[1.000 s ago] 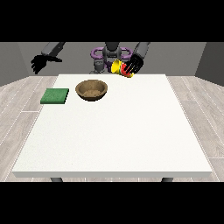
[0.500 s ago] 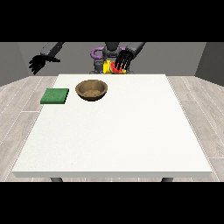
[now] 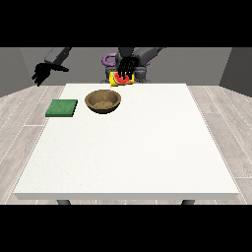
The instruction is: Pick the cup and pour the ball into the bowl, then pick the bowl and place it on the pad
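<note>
Up top, hand at the view's right (image 3: 127,65) fingers curled round yellow-red cup (image 3: 119,79), no writing, other hand (image 3: 41,74) relaxed.

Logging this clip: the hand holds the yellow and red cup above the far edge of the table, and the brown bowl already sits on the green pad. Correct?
Not quite. The front view shows the bowl on the bare table, beside the green pad, not on it. The rest stands: the hand holds the cup above the far edge.

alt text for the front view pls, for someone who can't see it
Across a white table, a robot's hand at the view's right grips a yellow and red cup at the far edge, just behind a brown bowl. A green pad lies left of the bowl, and the other hand hangs open beyond the table's left corner.
</note>
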`<state>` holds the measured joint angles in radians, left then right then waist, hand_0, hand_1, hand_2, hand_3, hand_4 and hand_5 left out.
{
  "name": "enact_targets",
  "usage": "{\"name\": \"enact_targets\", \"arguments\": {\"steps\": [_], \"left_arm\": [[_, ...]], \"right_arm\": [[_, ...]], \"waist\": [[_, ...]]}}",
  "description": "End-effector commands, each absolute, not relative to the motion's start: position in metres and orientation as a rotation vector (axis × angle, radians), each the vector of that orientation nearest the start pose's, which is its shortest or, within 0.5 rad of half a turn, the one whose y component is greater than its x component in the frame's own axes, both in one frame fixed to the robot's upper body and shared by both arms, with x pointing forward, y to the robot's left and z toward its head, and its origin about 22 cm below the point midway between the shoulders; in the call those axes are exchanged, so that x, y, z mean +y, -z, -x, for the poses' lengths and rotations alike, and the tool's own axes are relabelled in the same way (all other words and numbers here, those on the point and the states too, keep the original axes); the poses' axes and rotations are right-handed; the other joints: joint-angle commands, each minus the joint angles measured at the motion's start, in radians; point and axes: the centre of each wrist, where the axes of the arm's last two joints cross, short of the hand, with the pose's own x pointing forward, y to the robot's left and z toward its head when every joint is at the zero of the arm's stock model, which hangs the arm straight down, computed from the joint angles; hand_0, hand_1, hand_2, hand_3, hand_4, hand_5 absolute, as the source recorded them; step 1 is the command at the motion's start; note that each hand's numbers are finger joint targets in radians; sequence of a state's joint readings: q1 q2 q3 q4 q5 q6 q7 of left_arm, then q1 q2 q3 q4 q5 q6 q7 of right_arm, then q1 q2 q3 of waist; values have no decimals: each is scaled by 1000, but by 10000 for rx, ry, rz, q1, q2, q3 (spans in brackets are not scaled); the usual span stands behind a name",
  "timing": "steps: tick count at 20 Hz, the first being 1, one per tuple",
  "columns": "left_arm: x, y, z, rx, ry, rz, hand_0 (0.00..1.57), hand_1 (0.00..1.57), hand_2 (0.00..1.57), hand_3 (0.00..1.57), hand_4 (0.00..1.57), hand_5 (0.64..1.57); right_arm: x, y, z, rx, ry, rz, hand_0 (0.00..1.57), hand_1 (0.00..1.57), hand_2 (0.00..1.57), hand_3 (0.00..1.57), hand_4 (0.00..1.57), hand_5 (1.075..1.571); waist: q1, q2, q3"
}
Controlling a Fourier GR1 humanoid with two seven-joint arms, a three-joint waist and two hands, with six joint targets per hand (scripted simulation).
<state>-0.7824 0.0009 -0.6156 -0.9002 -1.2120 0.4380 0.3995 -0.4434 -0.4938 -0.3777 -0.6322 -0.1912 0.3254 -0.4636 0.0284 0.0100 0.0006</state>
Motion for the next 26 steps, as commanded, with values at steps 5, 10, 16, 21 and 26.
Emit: {"name": "enact_targets", "arguments": {"steps": [5,10,16,21,26], "left_arm": [[11,-36,-325,-17722,14493,-13308,0,0,1571,1571,884,1556],[5,-34,-324,-16838,16553,-14087,0,0,1571,1571,1196,1434],[-17,-73,-331,-16275,18945,-15575,769,769,1571,1571,1200,1416],[-25,-104,-341,-16291,19594,-16328,1552,1552,1571,1571,1188,1466],[-10,-85,-337,-16391,19348,-17089,1499,1499,1571,1571,1209,1457]], "right_arm": [[-414,-4,-334,-17252,613,511,0,0,0,218,0,1527],[-400,-12,-348,-17285,648,-52,0,0,0,190,0,1521],[-416,8,-327,-16863,514,361,0,0,0,239,0,1521],[-414,6,-331,-16697,820,394,0,0,0,211,0,1517],[-434,9,-315,-17145,995,795,0,0,0,262,0,1528]], "waist": [[-446,475,0],[-817,503,1],[-591,116,7],[-372,96,0],[-229,546,-1]]}}
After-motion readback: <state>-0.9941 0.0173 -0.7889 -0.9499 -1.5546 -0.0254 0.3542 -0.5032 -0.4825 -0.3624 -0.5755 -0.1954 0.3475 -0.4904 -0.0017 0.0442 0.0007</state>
